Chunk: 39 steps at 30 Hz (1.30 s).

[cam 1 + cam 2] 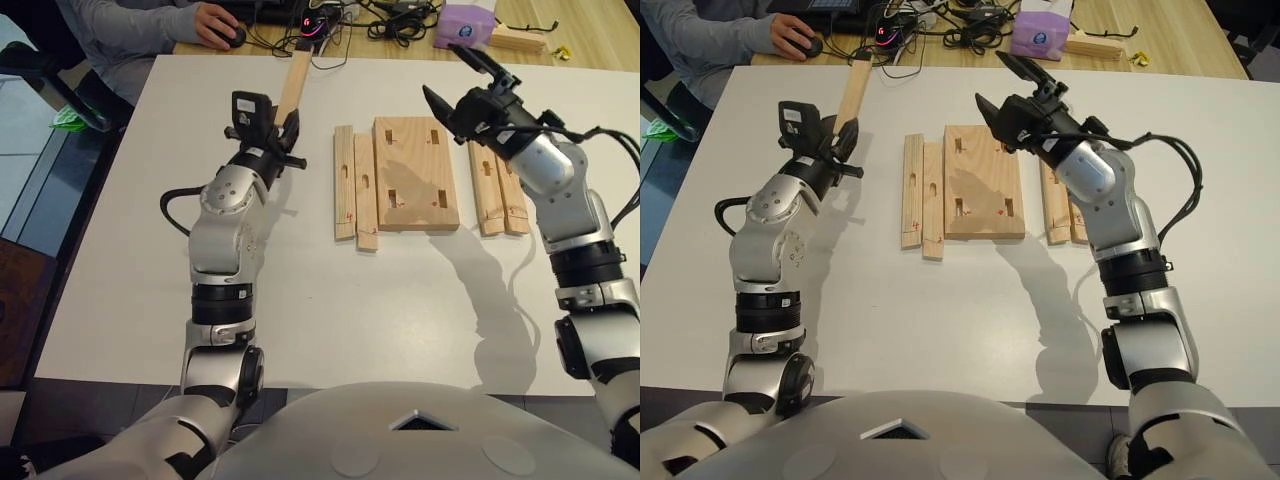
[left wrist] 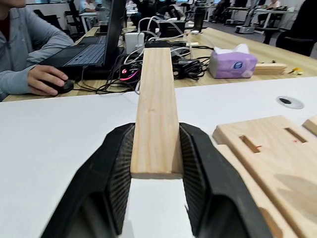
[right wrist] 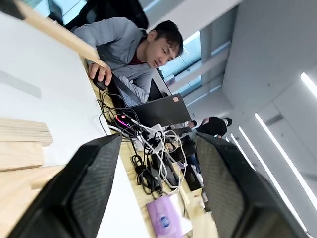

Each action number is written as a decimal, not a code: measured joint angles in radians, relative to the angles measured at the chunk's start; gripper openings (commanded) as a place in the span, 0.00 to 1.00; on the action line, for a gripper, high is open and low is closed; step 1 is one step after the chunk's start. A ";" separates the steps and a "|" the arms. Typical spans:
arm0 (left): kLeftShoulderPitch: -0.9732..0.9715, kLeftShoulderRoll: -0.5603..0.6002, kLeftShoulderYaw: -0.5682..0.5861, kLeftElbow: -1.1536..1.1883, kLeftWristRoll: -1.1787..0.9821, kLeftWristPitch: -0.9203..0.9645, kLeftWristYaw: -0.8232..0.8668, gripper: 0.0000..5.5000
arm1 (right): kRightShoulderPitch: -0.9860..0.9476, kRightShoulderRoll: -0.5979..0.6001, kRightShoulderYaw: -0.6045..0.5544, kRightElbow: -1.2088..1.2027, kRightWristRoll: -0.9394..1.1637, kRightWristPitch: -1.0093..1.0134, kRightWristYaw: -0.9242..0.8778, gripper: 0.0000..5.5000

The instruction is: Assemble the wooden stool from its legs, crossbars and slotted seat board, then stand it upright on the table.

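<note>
Left gripper (image 1: 283,130): clamped on 1 end of wooden bar (image 1: 293,85), long free end toward table (image 1: 300,300) far edge; likely risk: levering loose. Right gripper (image 1: 447,75): jaws apart, above seat board (image 1: 415,175).

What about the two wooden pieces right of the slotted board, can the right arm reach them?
Probably yes: the right gripper is open and empty, and the two wooden pieces lie under that arm with nothing on them.

You work in bright, even light from above. Beyond the right gripper (image 3: 158,148) a strip light (image 3: 308,82) glows on the ceiling, and daylight comes through the windows (image 3: 190,47). Below it the white table (image 1: 400,300) is bright without glare, and the seat board (image 1: 416,172) casts only a thin, soft shadow.
</note>
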 measured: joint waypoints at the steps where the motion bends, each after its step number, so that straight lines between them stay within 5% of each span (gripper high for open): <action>1: -0.003 -0.010 -0.010 -0.029 -0.018 0.035 -0.004 0.23 | -0.035 -0.001 0.023 0.027 -0.052 -0.029 -0.039 0.50; 7: -0.032 0.005 -0.055 -0.145 -0.101 0.204 -0.067 0.23 | -0.311 0.021 0.280 0.268 -0.463 -0.227 -0.329 0.50; 13: -0.055 0.009 -0.058 -0.159 -0.122 0.231 -0.067 0.23 | -0.411 0.083 0.410 0.486 -0.565 -0.263 -0.406 0.47; 25: -0.056 -0.007 -0.075 -0.177 -0.130 0.237 -0.046 0.23 | -0.459 0.132 0.425 0.576 -0.515 -0.294 -0.486 0.08; 38: -0.084 -0.051 -0.050 -0.171 -0.135 0.236 -0.015 0.23 | -0.456 0.147 0.377 0.576 -0.502 -0.268 -0.479 0.07; 39: -0.089 -0.057 -0.044 -0.171 -0.137 0.235 -0.015 0.30 | -0.454 0.147 0.368 0.572 -0.502 -0.264 -0.488 0.07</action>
